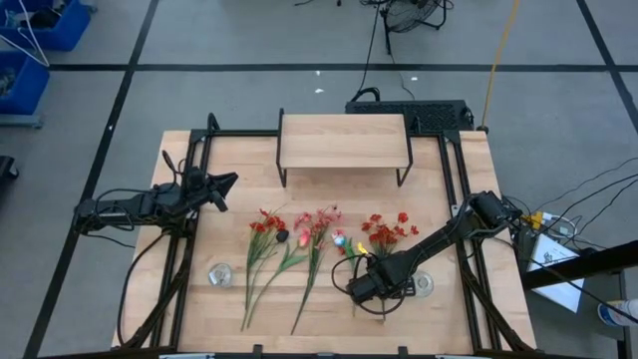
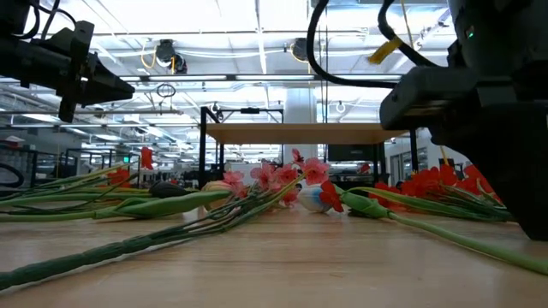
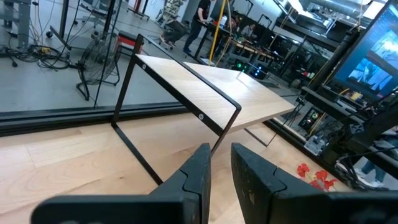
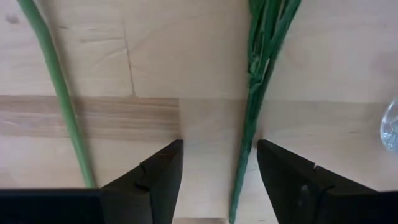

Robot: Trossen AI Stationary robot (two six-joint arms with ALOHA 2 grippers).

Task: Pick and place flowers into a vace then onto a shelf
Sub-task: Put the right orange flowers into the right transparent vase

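Flowers (image 1: 299, 249) lie flat on the table (image 1: 449, 189), light and bendy, so my right gripper (image 4: 219, 174), half open and holding nothing, should pinch this thin green stem (image 4: 249, 134) gently.

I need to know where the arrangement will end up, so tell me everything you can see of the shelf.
The shelf is a low rectangular riser: a light wood plank top carried on thin black metal legs. It stands upright and level at the far middle of the wooden table, beyond the flowers lying on the tabletop. Its top is bare; nothing rests on it and neither gripper touches it. From the left wrist view its plank and black frame show close ahead, with open space beneath the top.
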